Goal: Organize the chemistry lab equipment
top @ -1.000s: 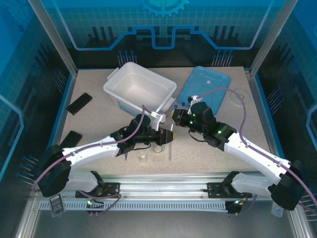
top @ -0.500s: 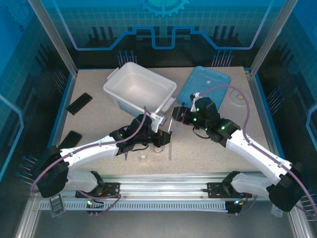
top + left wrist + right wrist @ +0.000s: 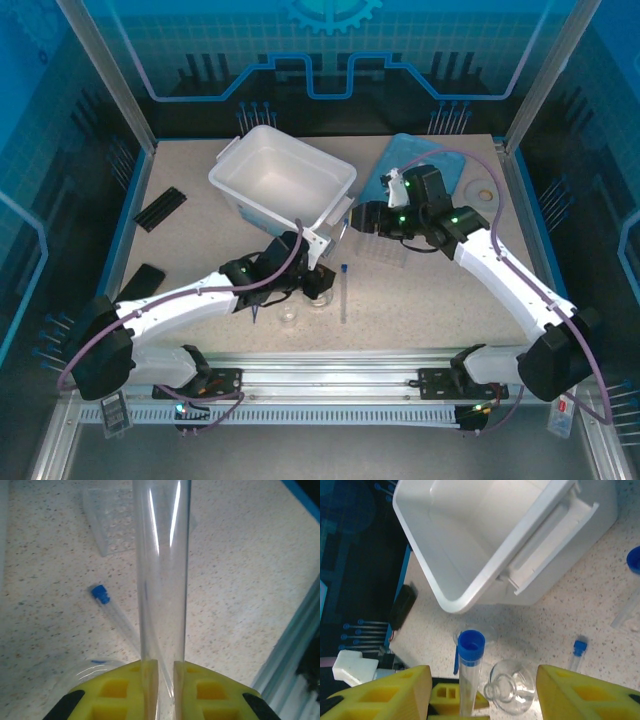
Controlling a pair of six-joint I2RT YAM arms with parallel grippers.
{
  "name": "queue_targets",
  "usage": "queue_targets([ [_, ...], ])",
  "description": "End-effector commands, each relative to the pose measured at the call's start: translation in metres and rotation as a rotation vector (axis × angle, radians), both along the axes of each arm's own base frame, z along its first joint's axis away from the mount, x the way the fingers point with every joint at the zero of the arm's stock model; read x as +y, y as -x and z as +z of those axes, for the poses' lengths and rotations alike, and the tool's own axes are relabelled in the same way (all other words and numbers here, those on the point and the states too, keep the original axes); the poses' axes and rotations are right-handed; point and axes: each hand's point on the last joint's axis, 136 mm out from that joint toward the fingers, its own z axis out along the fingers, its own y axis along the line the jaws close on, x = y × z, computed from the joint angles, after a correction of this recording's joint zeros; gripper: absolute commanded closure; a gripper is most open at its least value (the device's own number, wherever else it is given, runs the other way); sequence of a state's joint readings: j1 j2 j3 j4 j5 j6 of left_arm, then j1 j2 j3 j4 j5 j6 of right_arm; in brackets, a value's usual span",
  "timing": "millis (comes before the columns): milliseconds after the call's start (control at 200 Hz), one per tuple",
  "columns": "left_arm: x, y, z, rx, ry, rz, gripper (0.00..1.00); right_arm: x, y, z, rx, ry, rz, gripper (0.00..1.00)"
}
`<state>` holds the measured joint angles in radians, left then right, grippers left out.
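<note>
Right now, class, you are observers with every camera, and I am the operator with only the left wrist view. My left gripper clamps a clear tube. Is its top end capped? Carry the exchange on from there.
Observer: Yes, the tube in the left gripper has a blue cap on top.
Operator: Is the right gripper on it too?
Observer: No. The right gripper is open, with its fingers clear of the tube.
Operator: What stands by my fingers?
Observer: A small glass flask, close beside them.
</note>
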<state>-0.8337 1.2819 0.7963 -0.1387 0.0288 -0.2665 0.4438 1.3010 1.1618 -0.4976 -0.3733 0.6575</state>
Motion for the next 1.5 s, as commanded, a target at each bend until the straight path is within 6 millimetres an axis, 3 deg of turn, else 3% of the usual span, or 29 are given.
queue_targets([
  [0, 0.005, -0.006, 0.016, -0.097, -0.059, -0.014, 0.91, 0.008, 0.01, 0.015, 0.008, -0.05, 0.1, 0.42],
  [370, 0.001, -0.002, 0.012, -0.179, -0.135, -0.037, 0.9, 0.013, 0.009, 0.0, 0.056, -0.073, 0.128, 0.46],
  [691, -0.001, 0.001, 0.017, -0.224, -0.15, -0.04, 0.89, 0.025, 0.014, -0.013, 0.091, -0.098, 0.159, 0.59],
  [1011, -0.001, 0.001, 0.019, -0.24, -0.151, -0.041, 0.89, 0.036, 0.022, -0.013, 0.112, -0.137, 0.227, 0.67],
  [1496, 0.0, 0.0, 0.02, -0.246, -0.156, -0.037, 0.87, 0.036, 0.022, -0.013, 0.124, -0.132, 0.24, 0.82],
])
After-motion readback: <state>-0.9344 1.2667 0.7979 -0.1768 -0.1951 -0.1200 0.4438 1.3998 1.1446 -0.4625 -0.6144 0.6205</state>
